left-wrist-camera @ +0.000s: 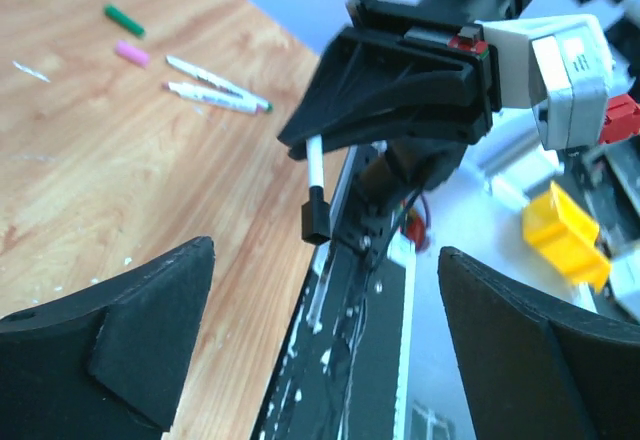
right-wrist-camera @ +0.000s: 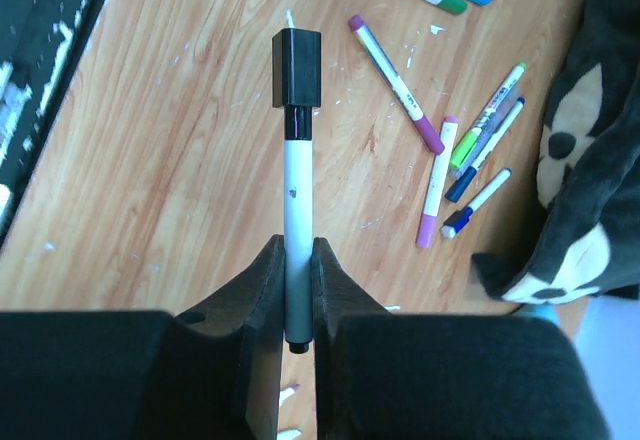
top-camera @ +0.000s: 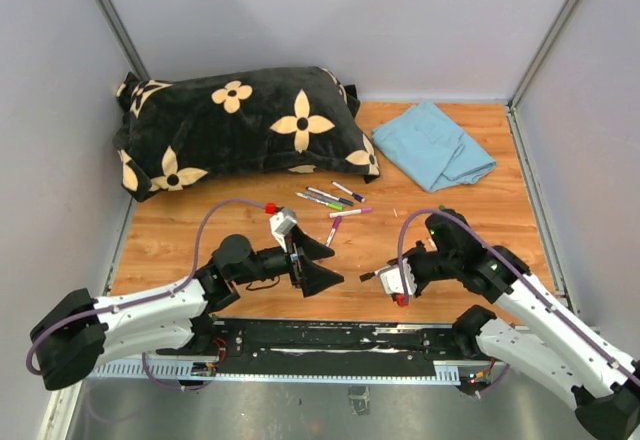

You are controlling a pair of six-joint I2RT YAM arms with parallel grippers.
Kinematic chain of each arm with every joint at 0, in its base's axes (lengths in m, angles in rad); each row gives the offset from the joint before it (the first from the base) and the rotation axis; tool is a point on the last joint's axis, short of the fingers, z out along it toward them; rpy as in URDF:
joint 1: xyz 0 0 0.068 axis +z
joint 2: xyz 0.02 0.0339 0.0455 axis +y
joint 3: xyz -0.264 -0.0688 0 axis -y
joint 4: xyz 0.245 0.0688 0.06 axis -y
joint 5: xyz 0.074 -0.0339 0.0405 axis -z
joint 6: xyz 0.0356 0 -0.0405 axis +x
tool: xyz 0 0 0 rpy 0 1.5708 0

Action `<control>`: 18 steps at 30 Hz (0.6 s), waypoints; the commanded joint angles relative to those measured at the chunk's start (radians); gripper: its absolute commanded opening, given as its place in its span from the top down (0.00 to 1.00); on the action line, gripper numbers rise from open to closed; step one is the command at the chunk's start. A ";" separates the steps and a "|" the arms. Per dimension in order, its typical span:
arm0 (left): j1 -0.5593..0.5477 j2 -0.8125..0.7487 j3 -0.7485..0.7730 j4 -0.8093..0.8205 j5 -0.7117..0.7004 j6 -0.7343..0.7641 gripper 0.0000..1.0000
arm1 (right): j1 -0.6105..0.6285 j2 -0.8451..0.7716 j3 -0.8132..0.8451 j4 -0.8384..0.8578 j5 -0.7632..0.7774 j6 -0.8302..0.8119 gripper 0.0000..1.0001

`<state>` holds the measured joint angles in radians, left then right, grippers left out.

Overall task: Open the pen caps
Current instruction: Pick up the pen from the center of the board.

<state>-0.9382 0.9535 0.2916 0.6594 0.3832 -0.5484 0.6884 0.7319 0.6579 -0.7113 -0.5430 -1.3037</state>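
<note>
My right gripper point(right-wrist-camera: 297, 247) is shut on a white-barrelled pen point(right-wrist-camera: 297, 185) whose black cap point(right-wrist-camera: 296, 67) is on and points away from the fingers. In the top view this gripper point(top-camera: 385, 279) holds the pen above the near table edge, cap point(top-camera: 368, 276) toward the left gripper. My left gripper point(top-camera: 338, 266) is open and empty, a short gap from the cap. Its wrist view shows the black cap point(left-wrist-camera: 316, 218) beyond its spread fingers point(left-wrist-camera: 150, 330). Several capped pens point(top-camera: 330, 198) lie mid-table. A loose green cap point(left-wrist-camera: 125, 21) and a pink cap point(left-wrist-camera: 131, 53) lie on the wood.
A black pillow with cream flowers point(top-camera: 240, 125) fills the back left. A folded blue cloth point(top-camera: 437, 145) lies back right. A black rail point(top-camera: 330, 335) runs along the near edge. A yellow part point(left-wrist-camera: 565, 232) sits beyond the rail. Grey walls enclose the table.
</note>
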 commanded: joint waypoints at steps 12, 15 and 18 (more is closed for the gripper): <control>0.003 -0.107 -0.276 0.657 -0.352 -0.247 0.01 | -0.134 0.128 0.198 -0.022 -0.231 0.527 0.99; 0.003 -0.115 -0.297 0.704 -0.391 -0.251 0.02 | -0.150 0.199 0.274 -0.072 -0.291 0.576 0.99; 0.002 -0.111 -0.312 0.750 -0.422 -0.258 0.02 | -0.210 0.243 0.290 -0.077 -0.389 0.601 0.99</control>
<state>-0.9382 0.8497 0.0093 1.2808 0.0418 -0.7887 0.5484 0.9344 0.9058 -0.7441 -0.7845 -0.8043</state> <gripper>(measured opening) 0.981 0.123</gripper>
